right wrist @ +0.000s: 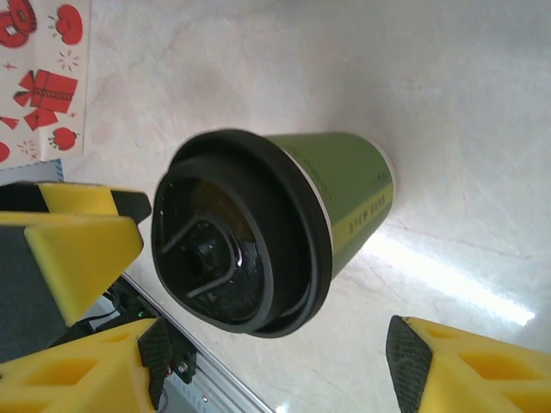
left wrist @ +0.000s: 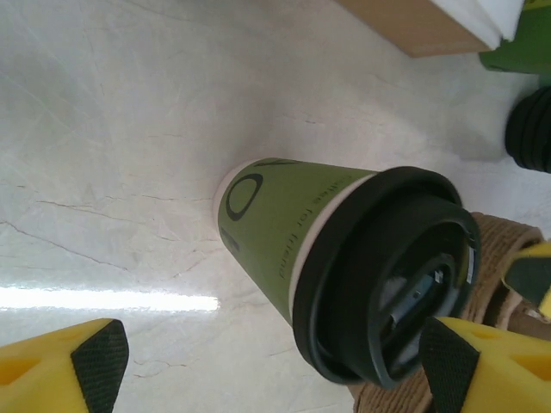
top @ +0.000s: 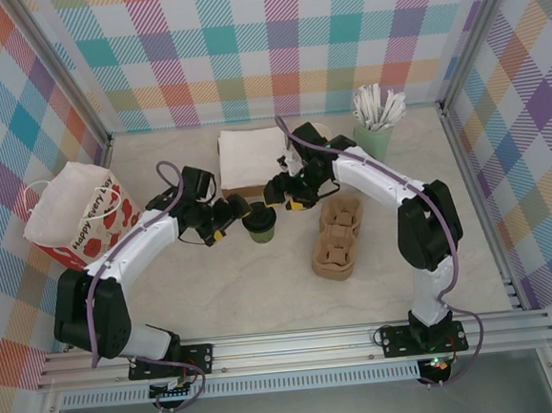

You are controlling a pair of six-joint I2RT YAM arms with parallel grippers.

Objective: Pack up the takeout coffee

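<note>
Left tool [top: 231, 213], right tool [top: 290, 198], both agape beside black-lidded takeout coffee [top: 259, 225]

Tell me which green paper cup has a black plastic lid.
The dark green paper cup in the middle: a round black plastic lid closes it. The pale green cup at the back right is open, holding white sticks.

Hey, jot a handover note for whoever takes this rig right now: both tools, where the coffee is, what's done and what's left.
Left tool: open, close on the left of the takeout coffee.
Right tool: open, close on its right; neither visibly grips.
Coffee: upright on the table, black lid on, between the tools. Cardboard carrier to its right, gift bag far left.
Done: cup is lidded.
Left: grasp it and pack it, probably into the carrier or bag.
</note>
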